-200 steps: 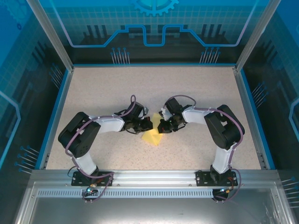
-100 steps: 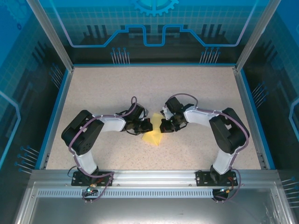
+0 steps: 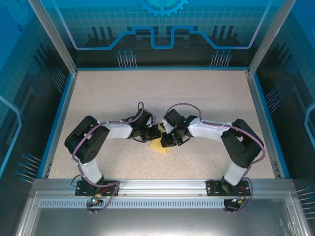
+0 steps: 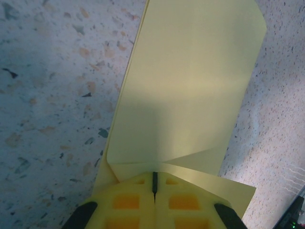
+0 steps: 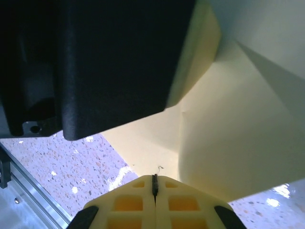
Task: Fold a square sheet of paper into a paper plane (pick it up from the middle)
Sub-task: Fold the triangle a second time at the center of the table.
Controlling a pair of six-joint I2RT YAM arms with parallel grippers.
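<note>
Matt, smooth square sheet of paper (image 4: 190, 86); speckled, faintly glossy table (image 4: 47, 95).

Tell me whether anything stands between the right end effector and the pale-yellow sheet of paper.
Nothing visible does. The shut right end effector sits directly at the pale-yellow folded paper sheet; the left end effector reaches it from the opposite side, not between.

I'm reading no words, numbers or brand marks anywhere right now, and the blue back panel (image 3: 98, 29) carries just a gear emblem (image 3: 162, 6) and line graphics.
</note>
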